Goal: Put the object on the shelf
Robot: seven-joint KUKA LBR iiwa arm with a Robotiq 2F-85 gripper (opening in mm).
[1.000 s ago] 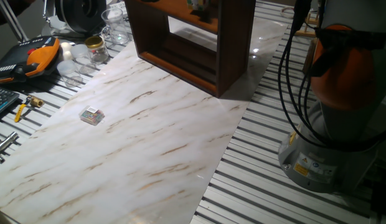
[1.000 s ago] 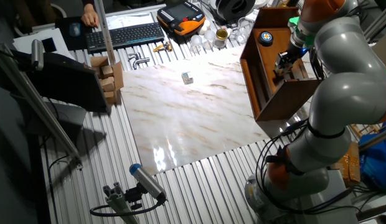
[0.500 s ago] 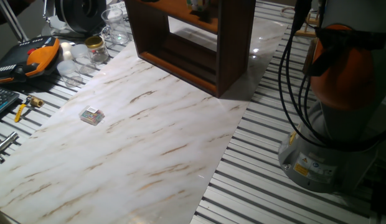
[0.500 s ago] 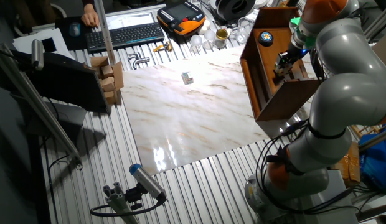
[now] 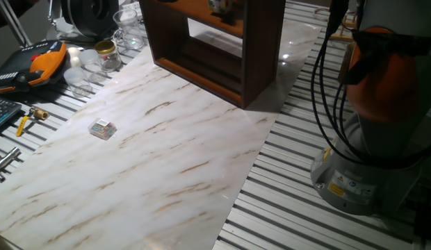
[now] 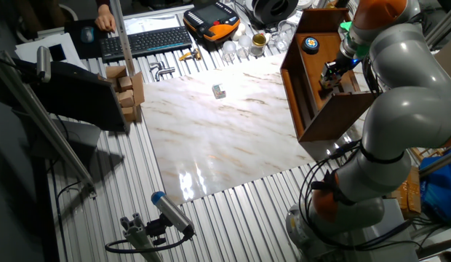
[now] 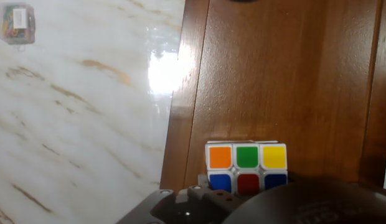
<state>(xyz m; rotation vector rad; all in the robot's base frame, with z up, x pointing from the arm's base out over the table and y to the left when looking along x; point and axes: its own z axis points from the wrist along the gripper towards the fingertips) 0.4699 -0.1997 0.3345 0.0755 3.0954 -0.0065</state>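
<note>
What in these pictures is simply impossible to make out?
- Pincer fingers: the hand view's bottom edge cuts them off, so open or shut is unclear; the other fixed view shows the pincer too small.
- Cube: its lower part hides behind the pincer housing in the hand view.
- Shelf: its top is cropped in one fixed view.
- Whitish block: markings too small.

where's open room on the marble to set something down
Most of the marble board is bare: everything from the small block to the near edge, and between block and shelf. Crowded: the far-left corner with jars and tools, off the board.
</note>
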